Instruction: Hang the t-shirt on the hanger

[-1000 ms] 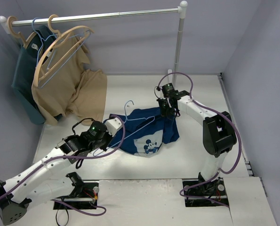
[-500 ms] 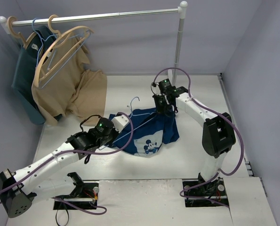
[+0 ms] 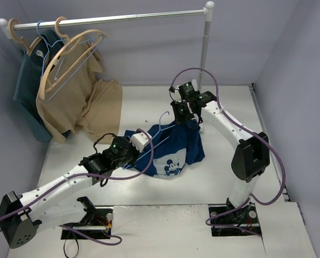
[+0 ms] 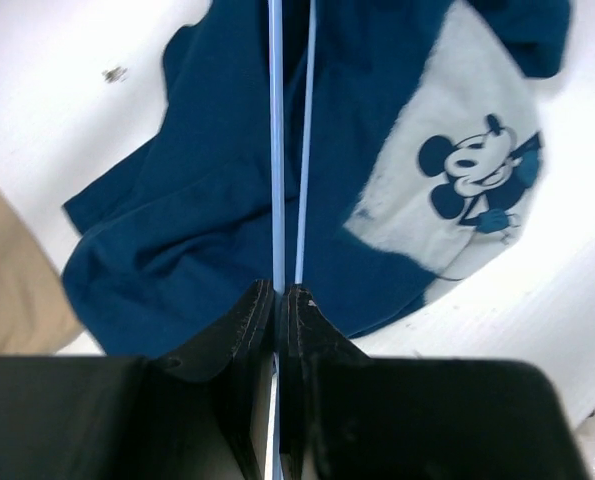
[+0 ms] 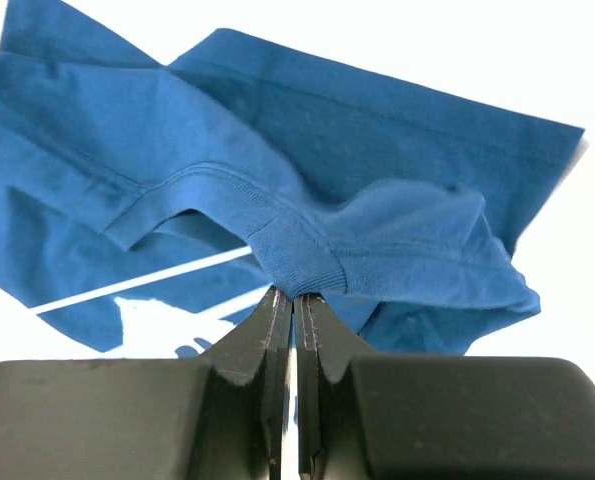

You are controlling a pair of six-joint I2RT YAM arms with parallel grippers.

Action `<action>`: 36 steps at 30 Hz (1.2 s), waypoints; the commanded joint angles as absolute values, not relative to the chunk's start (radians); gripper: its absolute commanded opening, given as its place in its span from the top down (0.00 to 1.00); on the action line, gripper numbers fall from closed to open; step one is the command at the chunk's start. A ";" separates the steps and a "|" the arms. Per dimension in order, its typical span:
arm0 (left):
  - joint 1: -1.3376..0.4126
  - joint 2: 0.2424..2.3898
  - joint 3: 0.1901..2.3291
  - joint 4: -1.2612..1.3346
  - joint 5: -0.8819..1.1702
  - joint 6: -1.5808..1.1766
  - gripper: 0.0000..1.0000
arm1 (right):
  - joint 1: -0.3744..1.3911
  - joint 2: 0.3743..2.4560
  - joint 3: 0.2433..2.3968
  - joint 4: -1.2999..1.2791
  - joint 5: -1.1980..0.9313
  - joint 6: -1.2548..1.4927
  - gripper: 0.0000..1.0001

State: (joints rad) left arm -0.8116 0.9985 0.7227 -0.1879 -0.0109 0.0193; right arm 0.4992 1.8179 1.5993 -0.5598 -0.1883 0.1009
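The navy t-shirt (image 3: 173,146) lies crumpled mid-table, its pale Mickey print (image 4: 477,180) facing up. My right gripper (image 3: 187,120) is shut on the ribbed collar (image 5: 302,270) and holds that edge raised at the shirt's far side. My left gripper (image 3: 147,144) is shut on the thin light-blue hanger (image 3: 161,129). The hanger's two wires (image 4: 276,150) run forward over the shirt, and its hook (image 3: 163,115) points toward the right gripper. In the right wrist view a pale hanger wire (image 5: 147,281) shows under the lifted fabric (image 5: 377,150).
A clothes rail (image 3: 111,19) crosses the back left on a white post (image 3: 204,51). From it hang a tan garment (image 3: 76,105), a dark teal garment (image 3: 28,88) and thick wooden hangers (image 3: 68,54). The tan cloth spills onto the table next to the left arm.
My left arm has pushed the hanger forward and to the right, so its hook now sits close to the right gripper. The right gripper has drawn the collar up and back a little.
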 commanded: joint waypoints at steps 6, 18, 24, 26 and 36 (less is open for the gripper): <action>-0.815 0.936 0.718 0.020 0.172 -0.038 1.00 | 0.525 1.675 1.792 -0.666 -0.216 0.009 1.00; -0.804 0.900 0.735 0.189 0.152 -0.130 1.00 | 0.589 1.565 1.881 -0.729 -0.313 -0.055 1.00; -0.796 0.877 0.765 0.262 0.118 -0.158 1.00 | 0.597 1.546 2.009 -0.779 -0.356 -0.074 1.00; -0.795 0.876 0.801 0.259 0.161 -0.172 1.00 | 0.601 1.557 2.065 -0.816 -0.373 -0.090 1.00; -0.795 0.893 0.730 0.349 0.299 -0.305 1.00 | 0.680 1.488 1.755 -0.680 -0.434 -0.069 0.99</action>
State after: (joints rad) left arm -0.7982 0.8963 0.7387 0.1776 0.2405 -0.2379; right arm 0.6510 1.5108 1.8240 -0.7673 -0.3729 -0.0780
